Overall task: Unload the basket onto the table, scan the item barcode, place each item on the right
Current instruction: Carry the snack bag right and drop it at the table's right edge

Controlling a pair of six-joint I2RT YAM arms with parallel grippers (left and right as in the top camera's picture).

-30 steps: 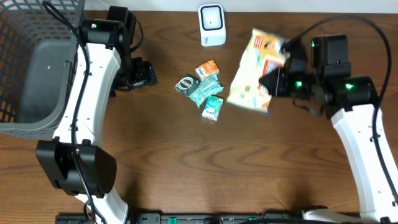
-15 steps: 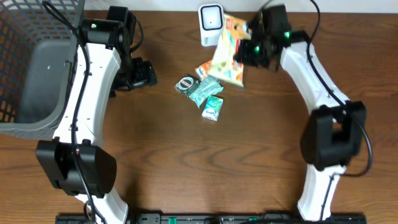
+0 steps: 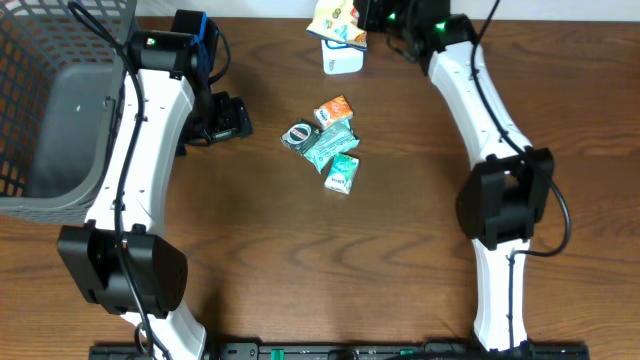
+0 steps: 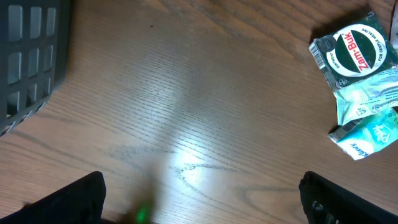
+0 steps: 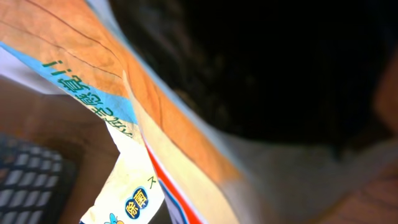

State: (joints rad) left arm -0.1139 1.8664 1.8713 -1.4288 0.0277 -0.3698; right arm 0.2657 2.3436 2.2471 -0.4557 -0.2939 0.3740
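1. Overhead: the right arm is reaching to the far edge of the table (image 3: 260, 250). The right gripper (image 3: 363, 18) is pinching tight on the snack packet (image 3: 335, 20), which is hanging right over the top of the white scanner (image 3: 343, 58). The left gripper (image 3: 228, 120) is hanging wide apart and empty between the basket (image 3: 40, 130) and the small pile of goods at mid-table, an orange packet (image 3: 335, 108) among them.
2. Left wrist: the fingers (image 4: 81, 199) are sitting at the bottom corners, spread fully, with only bare wood between them. A Zam-Buk sachet (image 4: 354, 56) and a teal packet (image 4: 370, 134) are lying together at the right edge.
3. Right wrist: the snack packet is filling the frame in orange, blue and white, right up against the lens. The fingers themselves are lost in dark blur.
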